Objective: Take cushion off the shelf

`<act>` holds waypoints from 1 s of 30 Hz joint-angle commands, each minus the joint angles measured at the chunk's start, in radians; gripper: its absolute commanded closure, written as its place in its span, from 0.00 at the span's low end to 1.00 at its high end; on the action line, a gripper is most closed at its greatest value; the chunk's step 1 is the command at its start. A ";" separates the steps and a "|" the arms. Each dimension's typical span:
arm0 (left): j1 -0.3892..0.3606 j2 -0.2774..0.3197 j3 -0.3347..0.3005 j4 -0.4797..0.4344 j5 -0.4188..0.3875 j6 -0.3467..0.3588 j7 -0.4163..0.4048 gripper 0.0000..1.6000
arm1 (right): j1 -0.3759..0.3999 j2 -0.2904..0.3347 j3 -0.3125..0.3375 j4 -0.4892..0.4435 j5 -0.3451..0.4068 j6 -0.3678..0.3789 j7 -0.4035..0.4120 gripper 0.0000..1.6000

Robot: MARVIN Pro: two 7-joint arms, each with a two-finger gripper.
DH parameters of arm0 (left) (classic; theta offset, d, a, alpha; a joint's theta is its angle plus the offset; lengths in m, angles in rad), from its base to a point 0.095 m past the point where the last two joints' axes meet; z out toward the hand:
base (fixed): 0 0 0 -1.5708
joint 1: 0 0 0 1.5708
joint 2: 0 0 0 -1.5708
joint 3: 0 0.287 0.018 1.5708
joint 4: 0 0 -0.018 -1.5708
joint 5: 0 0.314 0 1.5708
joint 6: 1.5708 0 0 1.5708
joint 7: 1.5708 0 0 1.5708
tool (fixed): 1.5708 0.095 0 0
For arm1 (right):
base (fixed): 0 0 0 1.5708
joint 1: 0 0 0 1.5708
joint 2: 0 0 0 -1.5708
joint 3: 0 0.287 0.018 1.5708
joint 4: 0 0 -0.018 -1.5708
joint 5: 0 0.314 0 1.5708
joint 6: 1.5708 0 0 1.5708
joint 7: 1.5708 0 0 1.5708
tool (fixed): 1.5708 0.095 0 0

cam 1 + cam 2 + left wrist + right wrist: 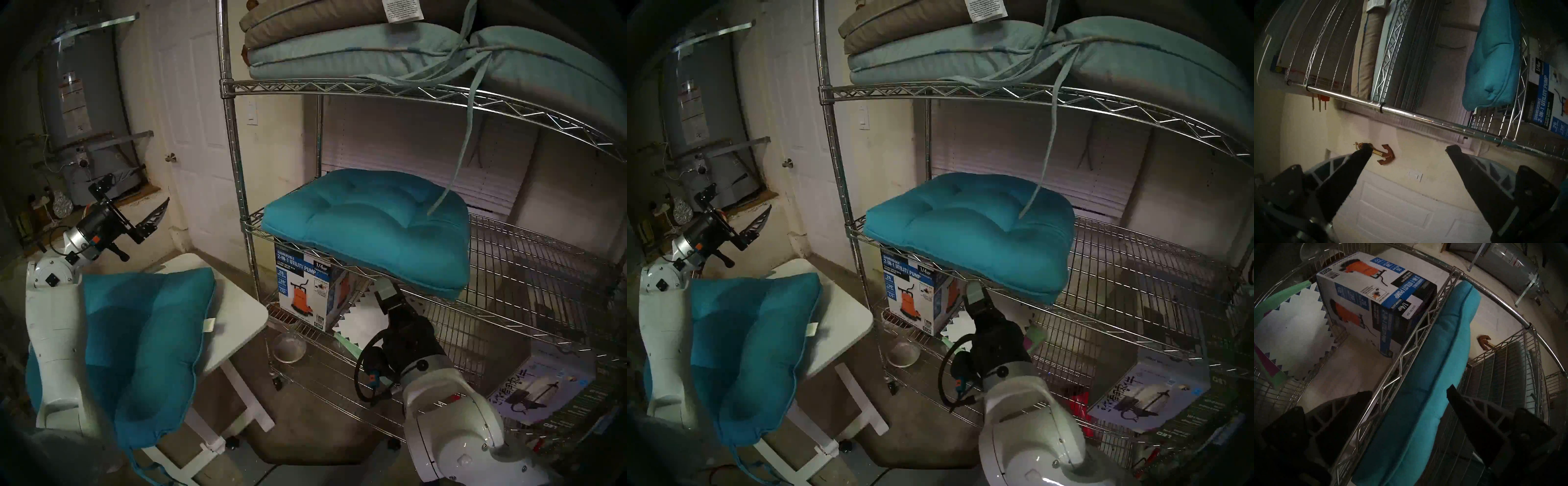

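The teal cushion (369, 227) lies flat on the middle tier of the shelf (529, 268), its near edge overhanging the zigzag front rail, straight ahead of your right pincer (1409, 393); in the right wrist view that pincer stands wide open and empty, one finger below the rail and the other above the cushion's edge, so the rail and the cushion edge both sit between the jaws; whether either finger touches fabric you cannot tell. Your left pincer (1408, 150) is also spread open and holds nothing; it hangs well to the left of the shelf post, the cushion up and to its right, the white door behind it. A second teal cushion (142, 342) already rests on the small white table (237, 319), below your left pincer; folded pads (339, 51) fill the tier above, one tie strap dangling onto the target cushion; a pump box (305, 288) sits on the tier below.

I judge you are in the approach, before any grasp; next you need the lower finger clear of the rail, so the jaws close on cushion alone; then lift slightly and draw it toward you.
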 commanded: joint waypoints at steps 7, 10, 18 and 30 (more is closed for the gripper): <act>0.010 -0.040 0.063 -0.032 0.065 0.001 0.002 0.00 | -0.072 0.042 0.059 -0.025 -0.026 0.093 -0.067 0.00; -0.001 -0.052 0.088 -0.019 0.088 0.001 0.003 0.00 | -0.087 0.051 0.075 -0.025 -0.025 0.108 -0.075 0.00; -0.035 -0.081 0.148 -0.004 0.153 0.001 0.015 0.00 | -0.143 0.080 0.138 -0.025 -0.014 0.160 -0.095 0.00; -0.095 -0.116 0.208 0.023 0.232 0.001 0.040 0.00 | -0.214 0.112 0.220 -0.025 0.015 0.218 -0.125 0.00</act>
